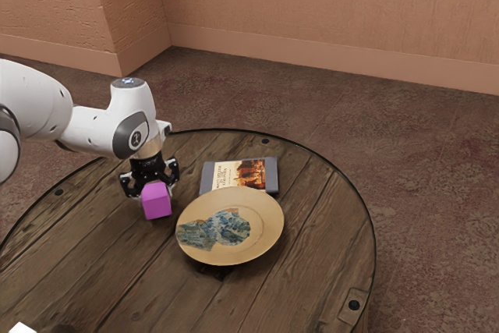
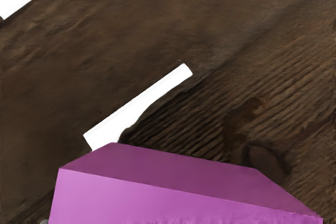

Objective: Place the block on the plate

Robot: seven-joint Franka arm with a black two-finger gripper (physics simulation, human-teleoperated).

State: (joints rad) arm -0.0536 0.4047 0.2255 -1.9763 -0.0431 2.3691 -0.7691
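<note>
One pink block (image 1: 157,203), and it sits right at the business end of our gripper (image 1: 153,186), directly below the black mechanism in the exterior view! Are we gripping it? We cannot tell: these pictures don't settle whether we have hold of it or are simply around it. In the wrist view the block looms large at the lower edge, a darker purple face meeting a brighter one, with dark wood grain beyond it. Now over to the plate (image 1: 269,220), a tan round with blue-green patterned patches, lying near the block toward the exterior view's right, so the block is beside it and off it. Between the two runs a narrow stretch of the round wooden table (image 1: 312,271). And here's the book (image 1: 236,175), grey-edged with a fiery picture on its cover, just beyond the plate, its near edge partly hidden by the plate's rim; it lies on the plate's far side, out of that short stretch between block and plate. Down in the exterior view's lower left corner there's a small white object (image 1: 22,327), well apart from the plate. The wrist view gives us a slim white strip (image 2: 142,106) too, right beside the block's outline; what it is, we can't say.
</note>
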